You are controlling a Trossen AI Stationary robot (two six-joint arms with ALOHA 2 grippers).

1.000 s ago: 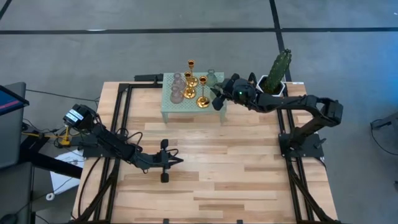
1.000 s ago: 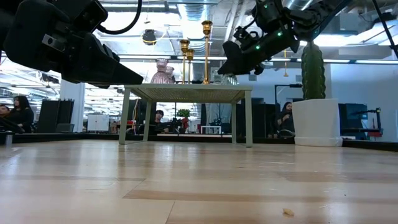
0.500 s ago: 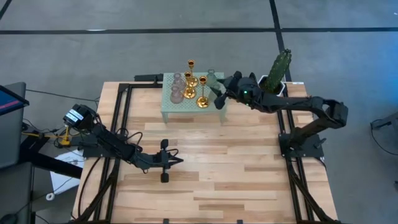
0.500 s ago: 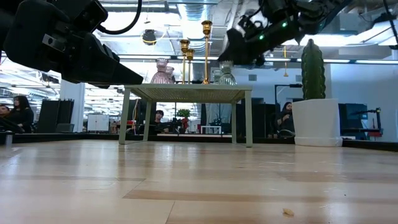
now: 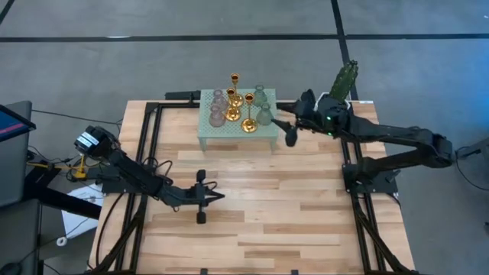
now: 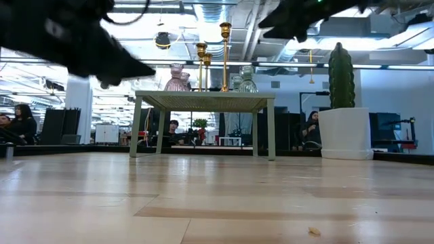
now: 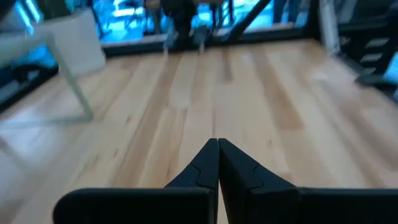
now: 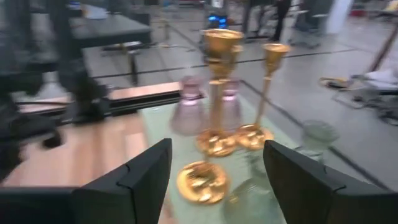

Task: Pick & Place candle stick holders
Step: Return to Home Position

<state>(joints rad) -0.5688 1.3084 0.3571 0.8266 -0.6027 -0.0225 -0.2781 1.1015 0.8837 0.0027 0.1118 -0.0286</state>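
**A:** Nearest to us first: what do we make of the left end effector [image 5: 202,196]?

**B:** We see it low over the bare tabletop [image 5: 298,218], well apart from the stand. Its fingers [image 7: 199,173] are pressed together with nothing between them. We take that for a waiting pose, since nothing lies within its reach.

**A:** And the right end effector [image 5: 288,131]?

**B:** It hangs just beside the right end of the mint green stand [image 5: 218,131], above the tabletop. In its wrist view we see the two fingers [image 8: 146,179] spread wide and empty. With nothing to carry, they are now closing.

**A:** Where do the candle stick holders [image 5: 233,108] lie from it?

**B:** All seven that we can count stand upright on the stand's top, straight ahead of those open fingers and clear of them.
- The green glass pair [image 5: 264,114] is closest to the end effector, near it but not touching.
- The three gold ones [image 5: 248,118] fill the middle.
- The pink pair [image 5: 217,114] sits at the stand's other end.

**A:** Why are they bunched there?

**B:** We judge the stand to be the drop-off spot. We find no holder left on the tabletop, so the placing looks finished to us. The one risk we see is the arm brushing the green glass as it leaves.

**A:** And farthest off?

**B:** The cactus [image 5: 345,79] in its white pot [image 5: 337,104] stands at the tabletop's far edge, beyond the right arm.
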